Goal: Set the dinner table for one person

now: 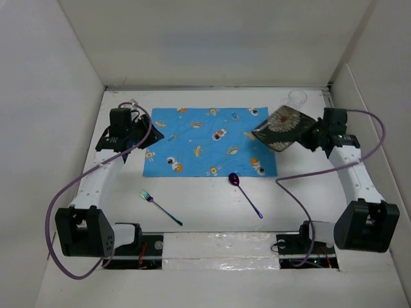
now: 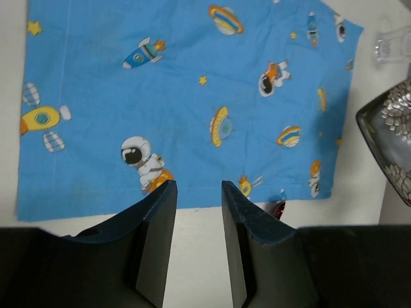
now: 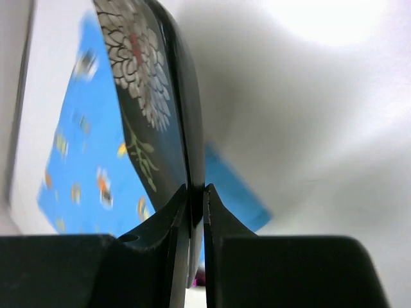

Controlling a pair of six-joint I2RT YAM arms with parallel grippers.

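The white dinner table [image 1: 205, 205] carries a blue cartoon-print placemat [image 1: 205, 142], also in the left wrist view [image 2: 180, 96]. My right gripper [image 1: 313, 136] is shut on the rim of a black square plate with a white flower pattern [image 1: 282, 127] and holds it tilted above the mat's right edge; it also shows in the right wrist view [image 3: 144, 96]. My left gripper [image 2: 198, 189] is open and empty, just off the mat's left edge [image 1: 138, 128]. A purple spoon [image 1: 245, 194] and a fork [image 1: 160, 207] lie on the table in front of the mat.
A clear glass [image 1: 297, 98] stands at the back right, behind the plate; it also shows in the left wrist view [image 2: 393, 45]. White walls enclose the table on the left, back and right. The arm bases and cables sit along the near edge.
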